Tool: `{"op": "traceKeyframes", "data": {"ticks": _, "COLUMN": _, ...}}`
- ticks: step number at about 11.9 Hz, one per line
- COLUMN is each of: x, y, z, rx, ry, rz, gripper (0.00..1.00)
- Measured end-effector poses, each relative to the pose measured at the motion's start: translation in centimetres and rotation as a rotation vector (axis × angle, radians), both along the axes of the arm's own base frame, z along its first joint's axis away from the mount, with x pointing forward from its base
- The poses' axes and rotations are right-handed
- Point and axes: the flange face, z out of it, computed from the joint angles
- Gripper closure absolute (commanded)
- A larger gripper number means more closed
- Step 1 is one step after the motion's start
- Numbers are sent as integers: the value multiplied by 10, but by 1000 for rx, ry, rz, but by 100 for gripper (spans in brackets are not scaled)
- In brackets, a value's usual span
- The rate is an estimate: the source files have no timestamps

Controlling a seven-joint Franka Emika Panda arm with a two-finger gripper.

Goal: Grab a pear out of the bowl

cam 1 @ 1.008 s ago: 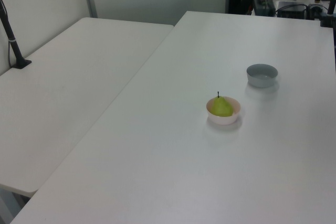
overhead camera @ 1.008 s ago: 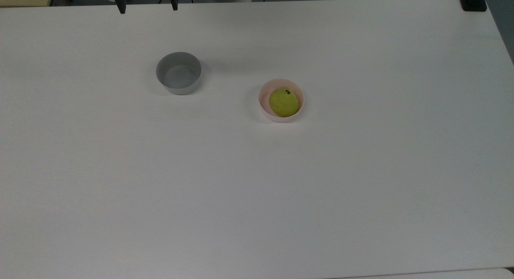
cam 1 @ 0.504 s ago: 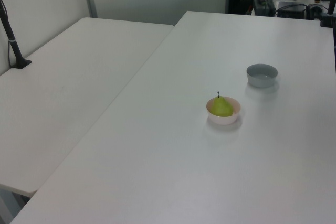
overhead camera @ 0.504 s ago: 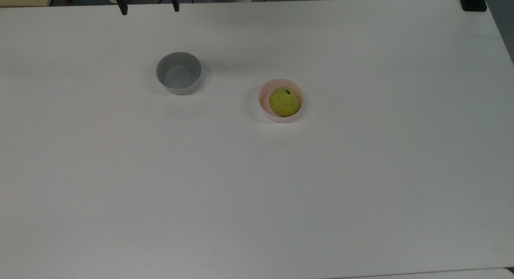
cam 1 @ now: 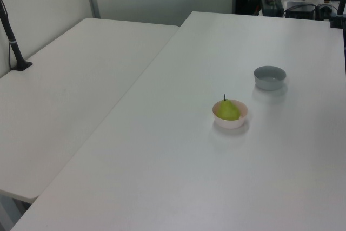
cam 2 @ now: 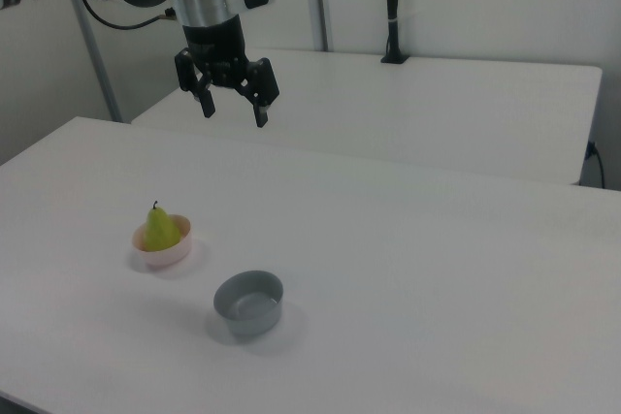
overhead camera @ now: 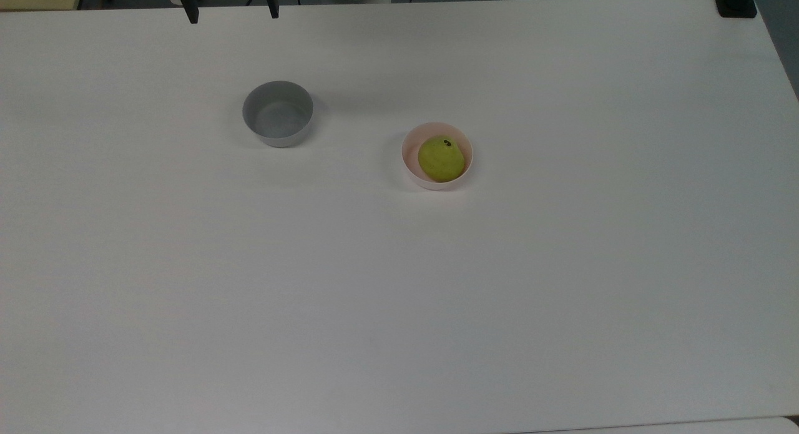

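A yellow-green pear (overhead camera: 441, 158) with a short dark stem sits upright in the pale pink bowl (overhead camera: 407, 154) near the middle of the white table. The left view shows the pear (cam 1: 228, 110) in the bowl (cam 1: 231, 123), and the right view shows the pear (cam 2: 160, 230) in the bowl (cam 2: 167, 256) too. My gripper (cam 2: 233, 110) hangs open and empty, high above the table and well away from the bowl. In the top view the gripper (overhead camera: 231, 14) is at the top edge, left of the bowl.
A grey bowl (overhead camera: 278, 113) stands empty to the top view's left of the pink one; it is also the grey bowl (cam 1: 270, 77) and the grey bowl (cam 2: 249, 303). A black post (overhead camera: 736, 2) is clamped at the table's corner. A second white table (cam 1: 65, 96) adjoins.
In the top view the gripper's fingers have edged slightly down and to the right. The pear and both bowls have not moved.
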Motion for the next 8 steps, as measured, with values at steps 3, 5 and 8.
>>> {"op": "traceKeyframes", "data": {"ticks": 3, "x": -1, "y": 2, "z": -5, "rx": -10, "ry": 14, "rz": 137, "gripper": 0}}
{"op": "traceKeyframes", "data": {"ticks": 5, "x": -3, "y": 8, "z": -18, "rx": -15, "ry": 43, "rz": 306, "gripper": 0}}
{"op": "traceKeyframes", "data": {"ticks": 8, "x": -3, "y": 61, "z": -49, "rx": -14, "ry": 116, "rz": 462, "gripper": 0}}
